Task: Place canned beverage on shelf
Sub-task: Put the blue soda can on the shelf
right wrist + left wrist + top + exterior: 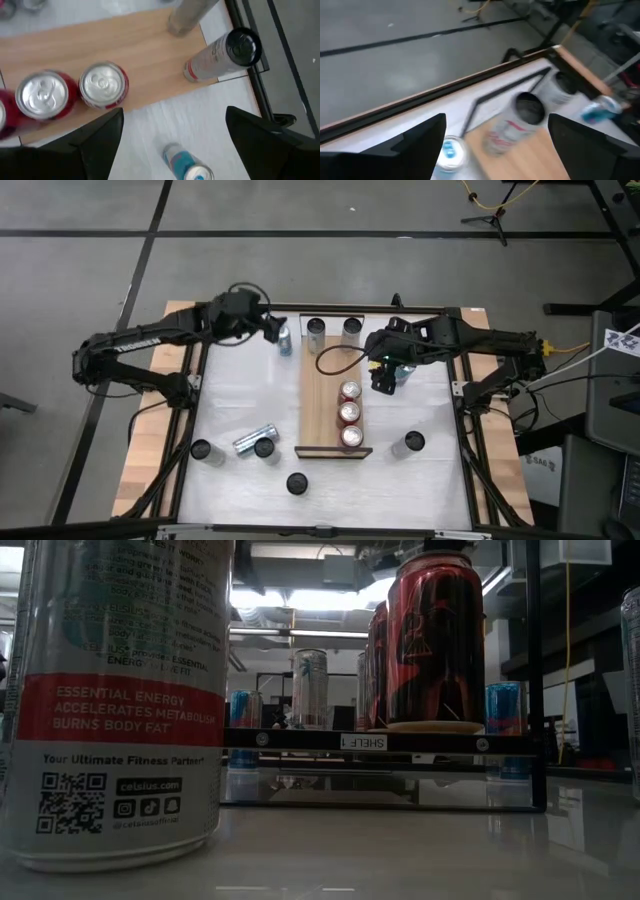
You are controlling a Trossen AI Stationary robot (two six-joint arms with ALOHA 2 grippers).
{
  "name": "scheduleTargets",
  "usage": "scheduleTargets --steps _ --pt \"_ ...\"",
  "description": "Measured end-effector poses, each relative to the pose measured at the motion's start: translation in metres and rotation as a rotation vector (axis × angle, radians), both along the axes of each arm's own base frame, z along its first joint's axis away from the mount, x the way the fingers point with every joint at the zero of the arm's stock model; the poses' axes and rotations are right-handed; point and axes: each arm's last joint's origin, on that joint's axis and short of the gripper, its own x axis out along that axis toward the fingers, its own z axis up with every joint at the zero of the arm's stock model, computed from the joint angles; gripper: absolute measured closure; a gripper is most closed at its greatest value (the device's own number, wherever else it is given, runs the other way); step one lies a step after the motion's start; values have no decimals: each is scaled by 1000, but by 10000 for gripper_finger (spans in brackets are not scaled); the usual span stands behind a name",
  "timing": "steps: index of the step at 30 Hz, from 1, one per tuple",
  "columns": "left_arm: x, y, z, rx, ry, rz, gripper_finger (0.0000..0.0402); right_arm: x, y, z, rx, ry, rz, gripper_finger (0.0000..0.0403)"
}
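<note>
A: Where is the next can?

B: A blue can stands upright on the bench, just left of the shelf, which carries three red cans.

A: The arms?

B: Left gripper is nearest, fingers spread, empty. Right gripper, also spread and empty, hangs beside the shelf's right edge.

Three red cans stand on the light-brown shelf; blue can nearby.
</note>
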Motion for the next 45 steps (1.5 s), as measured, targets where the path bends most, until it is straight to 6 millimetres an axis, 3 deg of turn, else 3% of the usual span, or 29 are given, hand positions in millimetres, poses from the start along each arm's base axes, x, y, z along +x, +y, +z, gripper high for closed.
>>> scheduleTargets --steps 8,18,27,36,45 --pt "-11 33 -10 -31 61 143 56 3 1 1 54 -56 -64 59" --pt "-15 39 -10 -32 61 171 56 3 1 1 62 -61 -79 59" --pt "4 35 -25 -39 134 154 56 3 1 1 62 -61 -79 59" --pt "34 39 -60 -118 233 149 56 3 1 1 62 -61 -79 59" --pt "49 46 -88 -181 308 178 56 3 1 1 62 -60 -79 59"
